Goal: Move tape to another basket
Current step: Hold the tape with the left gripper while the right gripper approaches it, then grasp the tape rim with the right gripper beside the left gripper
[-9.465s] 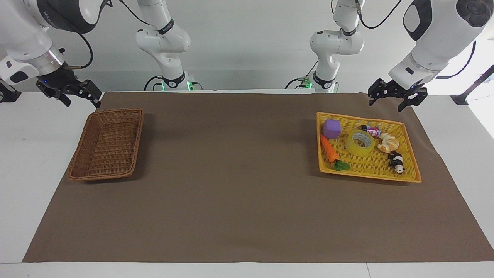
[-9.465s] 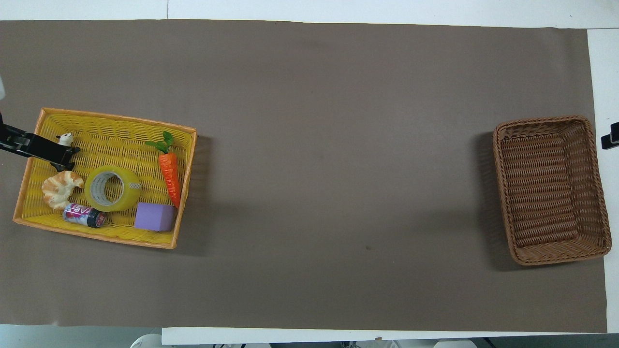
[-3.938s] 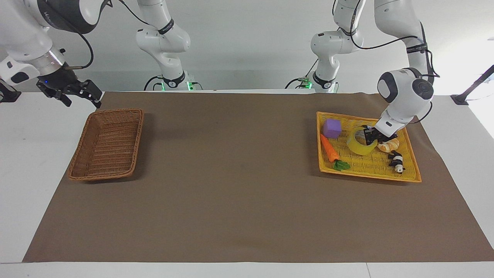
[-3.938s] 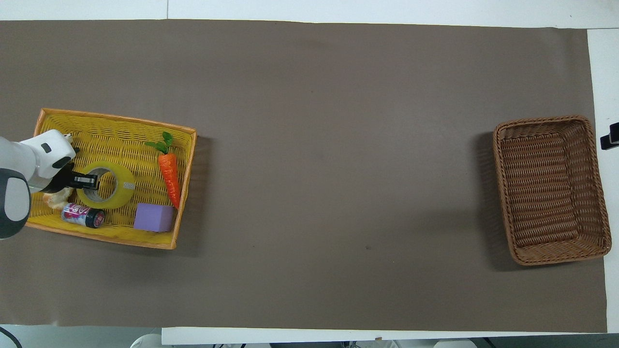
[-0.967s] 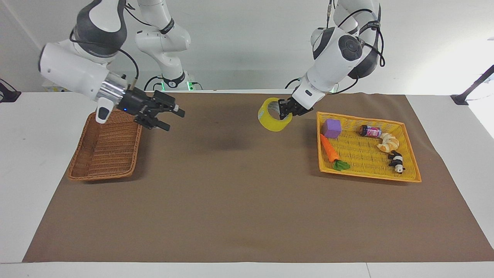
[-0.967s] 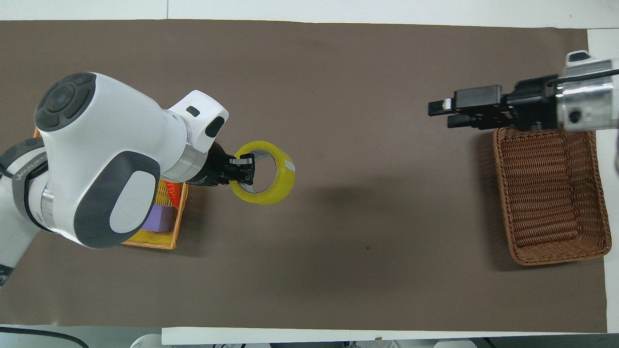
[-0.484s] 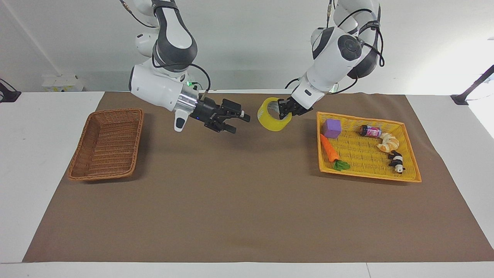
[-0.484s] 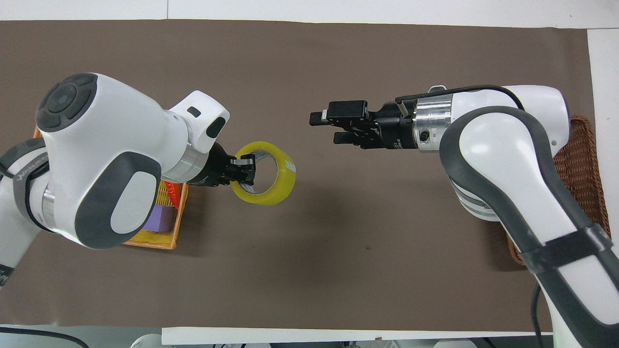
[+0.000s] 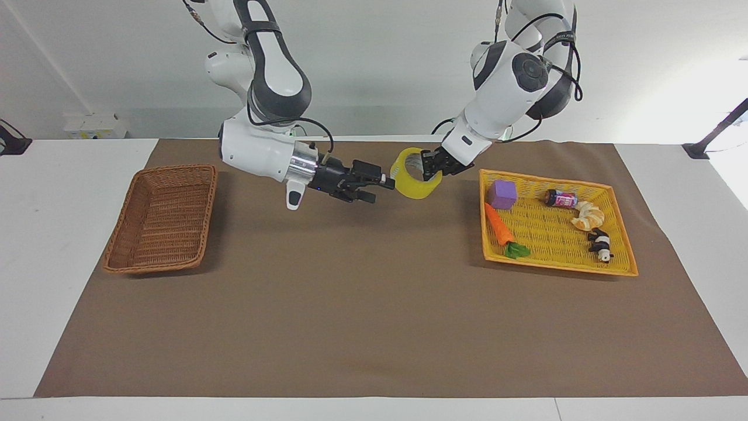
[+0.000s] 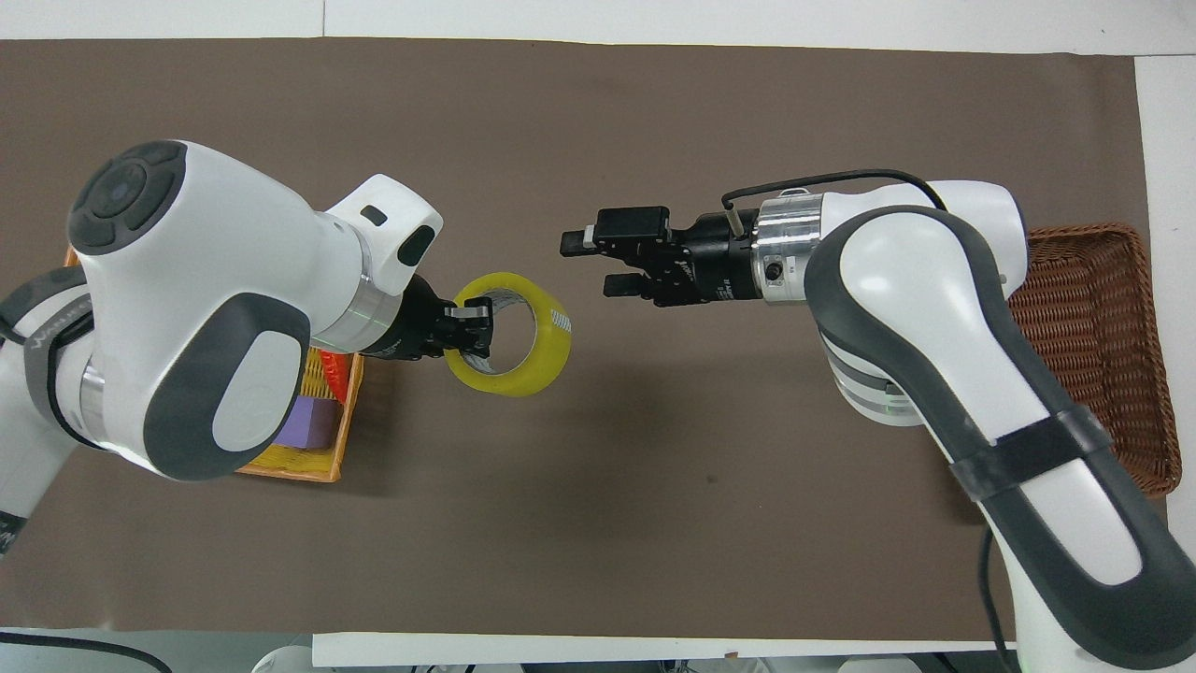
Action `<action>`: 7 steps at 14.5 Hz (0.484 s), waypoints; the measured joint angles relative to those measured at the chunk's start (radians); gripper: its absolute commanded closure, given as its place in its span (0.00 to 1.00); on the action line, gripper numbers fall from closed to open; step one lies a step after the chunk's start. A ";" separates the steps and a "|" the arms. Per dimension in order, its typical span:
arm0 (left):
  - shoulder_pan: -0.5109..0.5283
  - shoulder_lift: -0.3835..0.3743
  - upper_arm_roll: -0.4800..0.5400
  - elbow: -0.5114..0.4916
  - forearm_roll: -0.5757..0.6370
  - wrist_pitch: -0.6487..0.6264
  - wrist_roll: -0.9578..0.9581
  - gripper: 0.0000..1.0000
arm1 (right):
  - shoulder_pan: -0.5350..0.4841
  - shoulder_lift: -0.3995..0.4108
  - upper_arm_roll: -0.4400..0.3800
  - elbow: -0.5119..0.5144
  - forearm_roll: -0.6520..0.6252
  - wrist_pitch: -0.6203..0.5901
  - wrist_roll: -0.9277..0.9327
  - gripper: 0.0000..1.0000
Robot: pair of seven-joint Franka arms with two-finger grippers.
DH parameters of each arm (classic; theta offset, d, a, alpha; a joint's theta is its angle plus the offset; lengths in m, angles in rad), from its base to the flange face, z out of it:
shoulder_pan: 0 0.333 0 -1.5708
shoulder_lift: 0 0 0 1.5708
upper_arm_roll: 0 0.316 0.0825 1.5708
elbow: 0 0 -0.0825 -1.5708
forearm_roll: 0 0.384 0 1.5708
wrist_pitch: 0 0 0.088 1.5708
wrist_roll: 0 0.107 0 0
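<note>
Facing view: the left hand (image 9: pixel 431 166) grips the tape (image 9: pixel 412 173), held up over the table (image 9: pixel 350 304); the right hand (image 9: pixel 380 190), fingers spread and empty, sits just beside it.

Overhead view: the tape (image 10: pixel 523 360) hangs well apart from the basket (image 10: pixel 1103 355).

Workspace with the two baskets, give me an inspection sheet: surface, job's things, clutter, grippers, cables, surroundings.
Surface: brown mat on a white table.
Job's things: tape held in the air over the mat; brown wicker basket at the right arm's end, nothing in it.
Clutter: yellow tray basket holds a purple cube, toy carrot, small can, croissant and toy panda.
Grippers: left gripper shut on the tape's rim; right gripper open, fingertips beside the tape, contact unclear.
Cables: black leads along both arms.
Surroundings: white wall; small white box behind the table, black stands at the sides.
</note>
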State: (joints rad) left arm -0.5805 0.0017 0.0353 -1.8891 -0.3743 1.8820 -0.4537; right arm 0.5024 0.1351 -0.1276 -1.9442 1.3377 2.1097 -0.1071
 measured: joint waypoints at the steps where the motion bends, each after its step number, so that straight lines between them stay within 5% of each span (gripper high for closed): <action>1: 0.000 0.000 0.000 0.000 0.000 0.000 0.000 0.89 | 0.013 0.000 0.000 0.001 0.000 0.000 0.002 0.01; 7: 0.000 0.000 0.002 0.000 0.000 0.001 0.000 0.89 | 0.027 0.000 -0.001 0.004 0.000 -0.025 0.002 0.01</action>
State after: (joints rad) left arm -0.5805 0.0017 0.0372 -1.8891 -0.3743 1.8828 -0.4537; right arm 0.5292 0.1346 -0.1286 -1.9401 1.3380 2.0844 -0.1050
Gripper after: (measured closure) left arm 0.780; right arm 0.004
